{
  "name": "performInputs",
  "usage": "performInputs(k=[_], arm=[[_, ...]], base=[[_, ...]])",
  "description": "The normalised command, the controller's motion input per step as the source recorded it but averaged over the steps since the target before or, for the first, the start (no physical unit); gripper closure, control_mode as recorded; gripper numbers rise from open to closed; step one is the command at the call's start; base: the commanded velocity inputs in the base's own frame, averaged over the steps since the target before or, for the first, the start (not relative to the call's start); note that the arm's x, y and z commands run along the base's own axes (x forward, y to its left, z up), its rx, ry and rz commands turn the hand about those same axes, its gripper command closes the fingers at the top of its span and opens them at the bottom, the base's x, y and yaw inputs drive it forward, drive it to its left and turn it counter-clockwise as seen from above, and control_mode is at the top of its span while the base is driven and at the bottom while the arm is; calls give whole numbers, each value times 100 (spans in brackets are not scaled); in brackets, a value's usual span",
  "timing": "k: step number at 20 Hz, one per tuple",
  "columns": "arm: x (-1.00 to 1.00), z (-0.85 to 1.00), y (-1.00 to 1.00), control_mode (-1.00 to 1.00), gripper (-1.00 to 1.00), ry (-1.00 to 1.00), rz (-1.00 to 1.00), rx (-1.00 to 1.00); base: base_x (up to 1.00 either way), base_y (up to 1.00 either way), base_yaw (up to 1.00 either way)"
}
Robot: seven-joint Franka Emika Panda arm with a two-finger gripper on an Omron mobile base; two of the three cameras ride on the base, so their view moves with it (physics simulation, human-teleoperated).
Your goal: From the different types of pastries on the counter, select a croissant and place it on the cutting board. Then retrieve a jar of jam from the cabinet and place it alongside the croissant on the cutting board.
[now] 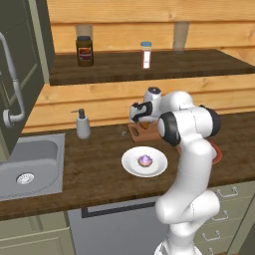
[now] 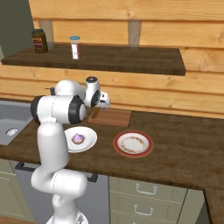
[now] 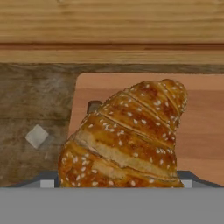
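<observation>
We see our gripper (image 1: 144,121) holding the croissant (image 3: 127,135) above the cutting board (image 2: 114,117), cupcake plate (image 1: 130,164) at six o'clock, red-rimmed plate (image 2: 133,143) nearby, dark jar (image 1: 85,51) label unreadable

A white robot arm (image 1: 187,164) reaches over a dark wooden counter (image 1: 94,174) toward a cutting board (image 1: 135,130) by the far wall. Nearer sits a white plate (image 1: 133,165) holding a purple cupcake (image 1: 145,160). A sink (image 1: 30,162) lies left.
</observation>
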Motion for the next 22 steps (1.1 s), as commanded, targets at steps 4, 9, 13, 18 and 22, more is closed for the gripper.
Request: performInputs(k=[4,9,13,18,22], arm=[[17,-21,0,-100,100,0,0,0],[12,-19,0,-100,100,0,0,0],[0,-26,0,-100,100,4,0,0],[4,-27,0,-100,100,4,0,0],[27,-25,0,-100,100,0,0,0]], base=[[0,0,0],[0,0,0],[0,0,0],[0,0,0],[0,0,0]])
